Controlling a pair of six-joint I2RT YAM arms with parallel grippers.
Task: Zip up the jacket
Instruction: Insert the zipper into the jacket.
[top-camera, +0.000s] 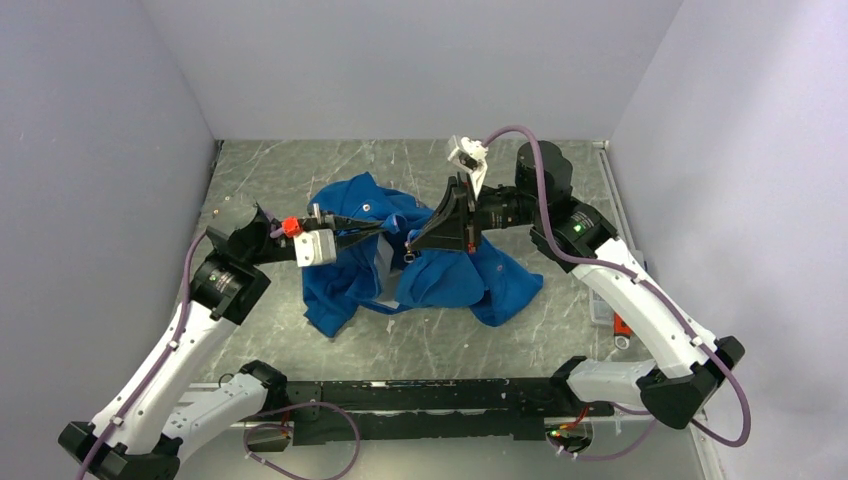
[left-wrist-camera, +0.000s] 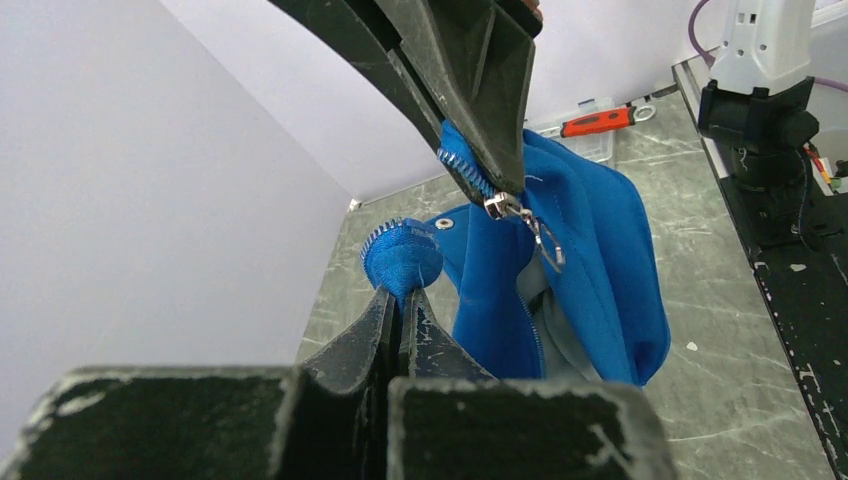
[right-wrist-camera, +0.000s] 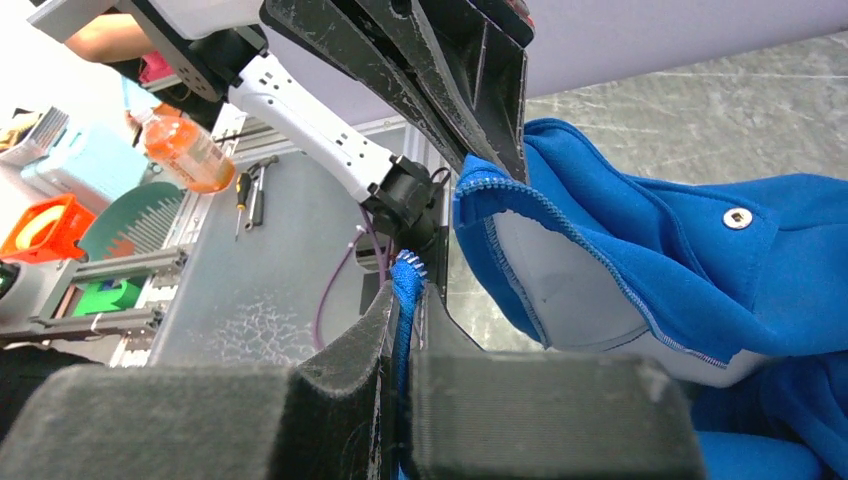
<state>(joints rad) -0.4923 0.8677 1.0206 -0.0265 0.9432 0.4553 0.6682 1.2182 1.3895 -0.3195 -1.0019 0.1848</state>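
Note:
The bright-blue jacket (top-camera: 450, 275) lies crumpled mid-table, its pale lining (right-wrist-camera: 560, 280) showing. My left gripper (top-camera: 388, 228) is shut on a fold of the zipper edge (left-wrist-camera: 402, 258), held raised above the table. My right gripper (top-camera: 415, 243) is shut on the other zipper edge (right-wrist-camera: 405, 275), right beside the left. In the left wrist view the silver slider (left-wrist-camera: 503, 207) with its ring pull (left-wrist-camera: 548, 245) hangs just below the right gripper's fingers (left-wrist-camera: 480, 110). The two held edges are close together but apart.
An orange-handled tool (left-wrist-camera: 598, 121) and a clear box lie by the table's right edge (top-camera: 612, 300). White walls enclose the table on three sides. A silver snap (right-wrist-camera: 737, 217) sits on the jacket. An orange bottle (right-wrist-camera: 185, 150) and bins stand off the table.

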